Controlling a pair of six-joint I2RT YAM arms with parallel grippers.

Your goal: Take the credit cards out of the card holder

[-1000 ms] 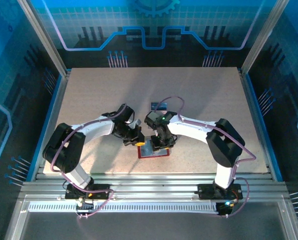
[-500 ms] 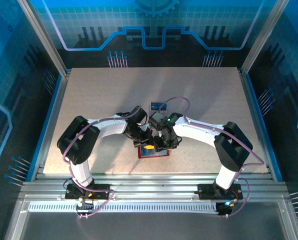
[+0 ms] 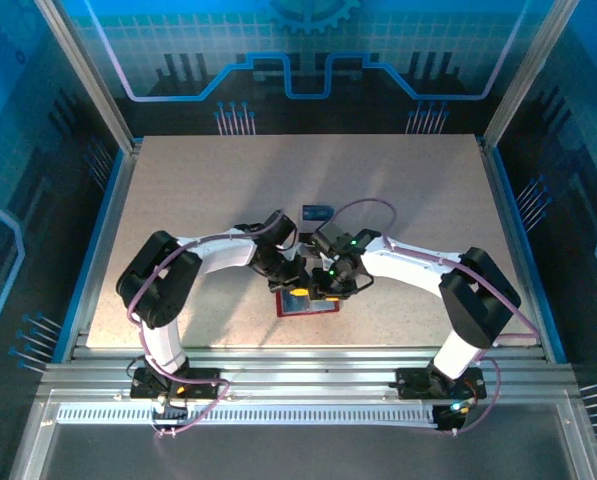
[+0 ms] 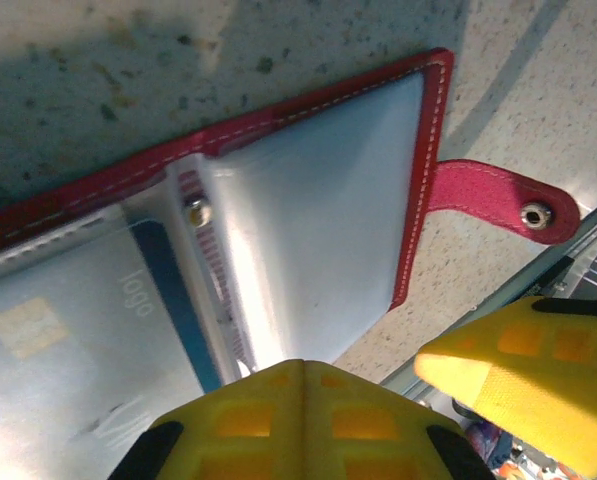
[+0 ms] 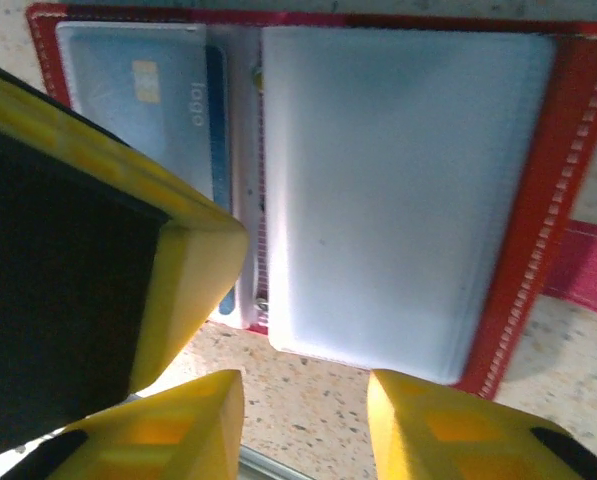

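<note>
Reading "logo": sleeved blue card

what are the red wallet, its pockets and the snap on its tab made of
The wallet looks like red leather or imitation leather: matte, with pale stitching along its edge. Its pockets seem to be frosted soft plastic, since a blue card shows through one. The snap looks like shiny metal.
</note>
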